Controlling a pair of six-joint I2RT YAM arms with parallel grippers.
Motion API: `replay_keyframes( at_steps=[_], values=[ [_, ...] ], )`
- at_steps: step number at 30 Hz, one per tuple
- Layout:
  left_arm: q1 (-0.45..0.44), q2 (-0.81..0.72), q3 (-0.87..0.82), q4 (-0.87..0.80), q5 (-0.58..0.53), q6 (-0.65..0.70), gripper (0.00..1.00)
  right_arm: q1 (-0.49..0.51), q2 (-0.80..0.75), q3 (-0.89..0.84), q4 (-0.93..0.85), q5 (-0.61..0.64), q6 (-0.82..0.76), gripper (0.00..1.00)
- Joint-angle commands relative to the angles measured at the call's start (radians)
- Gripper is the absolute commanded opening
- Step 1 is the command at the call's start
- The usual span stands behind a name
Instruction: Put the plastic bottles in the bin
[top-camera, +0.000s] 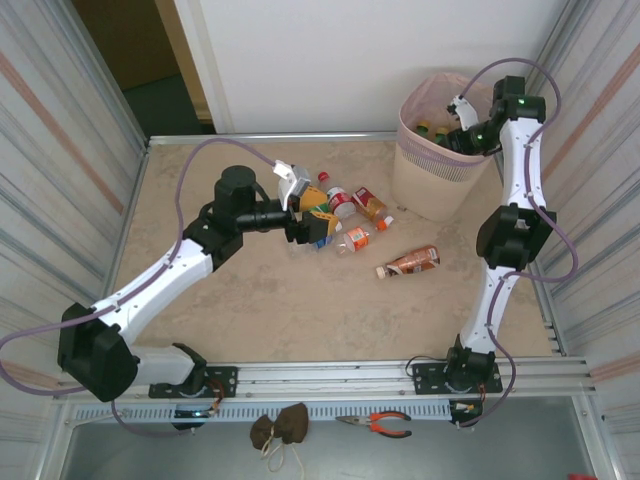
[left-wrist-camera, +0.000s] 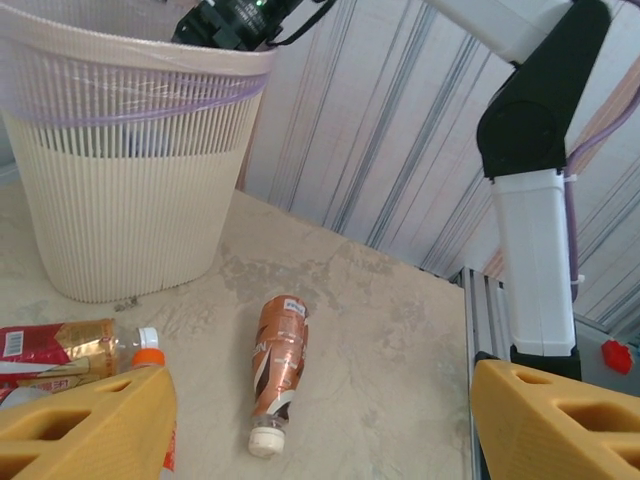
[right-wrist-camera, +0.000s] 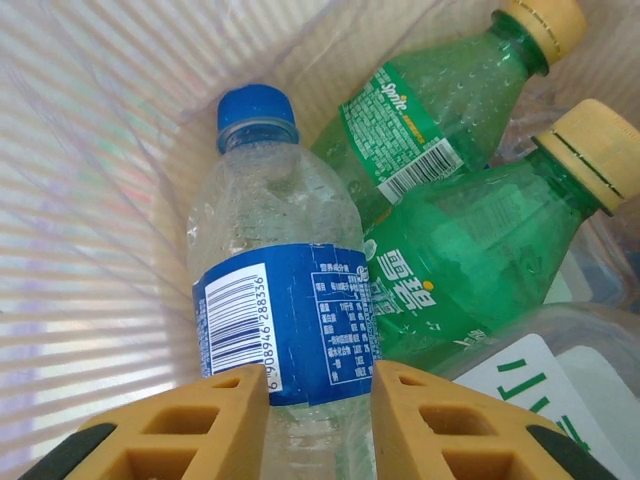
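Two green bottles (right-wrist-camera: 450, 280) with yellow caps lie inside the bin (top-camera: 432, 185), which stands at the far right corner of the worktop (top-camera: 250, 310). Beside them the right hand (right-wrist-camera: 320, 385) is opening above a clear blue-capped bottle (right-wrist-camera: 270, 250). Its lower end is cut off at the bottom of the right wrist view. A white label with green marks shows at the lower right there, too cropped to read.

From above, the right hand (top-camera: 462, 138) sits within the bin's rim, and most of the contents are hidden by it.

Mid-worktop, the left hand (top-camera: 312, 228) hangs over a cluster of bottles (top-camera: 352, 215) with its fingers (left-wrist-camera: 90, 425) apart and nothing between them. It covers part of the cluster, so the count there cannot be told.

One brown bottle (top-camera: 410, 262) lies on its side apart from the cluster, toward the right edge. In the left wrist view, a red-labelled bottle (left-wrist-camera: 55, 350) is cut off by the left edge, and an orange cap (left-wrist-camera: 148, 357) peeks from behind a finger.
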Motion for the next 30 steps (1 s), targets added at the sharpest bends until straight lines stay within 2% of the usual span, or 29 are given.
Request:
replay_keyframes(
  at_steps=[1,10,13,22,30],
  values=[
    [0.004,0.006,0.040,-0.094,-0.063,0.072,0.77,0.011,-0.069,0.012,0.068,0.024,0.084,0.35],
    [0.004,0.097,0.065,-0.306,-0.195,0.219,0.77,0.005,-0.248,-0.034,0.210,-0.021,0.239,0.43],
    [0.007,0.144,0.092,-0.381,-0.223,0.256,0.76,0.010,-0.338,-0.144,0.310,-0.015,0.308,0.43],
    [0.015,0.278,0.188,-0.619,-0.378,0.353,0.75,0.027,-0.704,-0.683,0.680,-0.052,0.491,0.46],
    [0.019,0.432,0.294,-0.793,-0.559,0.438,0.76,0.060,-0.895,-0.907,0.682,-0.049,0.489,0.47]
  ],
)
